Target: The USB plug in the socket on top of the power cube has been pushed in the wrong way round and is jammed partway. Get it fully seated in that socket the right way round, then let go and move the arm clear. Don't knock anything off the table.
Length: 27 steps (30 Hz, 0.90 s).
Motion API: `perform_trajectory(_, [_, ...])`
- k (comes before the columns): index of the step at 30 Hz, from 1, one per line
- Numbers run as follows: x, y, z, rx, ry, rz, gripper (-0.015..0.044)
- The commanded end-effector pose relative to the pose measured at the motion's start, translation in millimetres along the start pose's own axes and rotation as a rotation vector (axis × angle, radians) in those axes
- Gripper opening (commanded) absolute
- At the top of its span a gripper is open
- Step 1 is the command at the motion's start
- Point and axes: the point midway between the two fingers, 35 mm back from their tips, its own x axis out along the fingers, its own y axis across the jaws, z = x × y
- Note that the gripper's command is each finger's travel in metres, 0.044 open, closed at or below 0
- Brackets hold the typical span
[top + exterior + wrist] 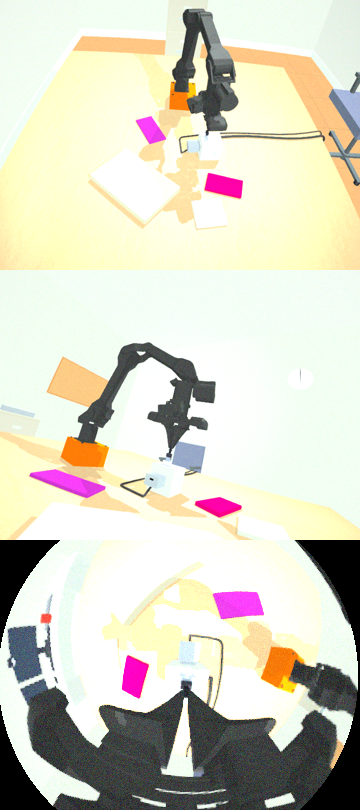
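Top view, left to right. Thick white rectangular slab (134, 186) (116, 524) flat on pale wood desk (87, 246) (313, 502). Flat purple rectangle (150, 129) (68, 482) (239, 605) near orange block base (178, 101) (83, 453) (276, 667). Pale blue box (192, 146) (155, 480) (188, 651) against side of white power cube (210, 149) (173, 480) (175, 674). Black tool (207, 133) (170, 453) (186, 693) pointing down, fingertips nearly together, clamped on small USB plug (168, 459) at cube top; seating depth, orientation: cannot tell. Flat magenta rectangle (224, 185) (218, 506) (135, 676) nearer camera than cube.

Matte black, angular linkages (213, 33) (167, 358); mounted on block-shaped orange base (177, 101) (80, 454) (274, 666), dark screw heads at corners.
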Motion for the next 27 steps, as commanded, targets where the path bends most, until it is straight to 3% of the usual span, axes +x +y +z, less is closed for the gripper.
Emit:
perform_trajectory(1, [0.7,-0.2,-0.9,0.006,0.006,0.000,0.0000])
perform_trajectory(27, [3.9,-0.8,-1.8,0.020,0.014,0.000,0.0000])
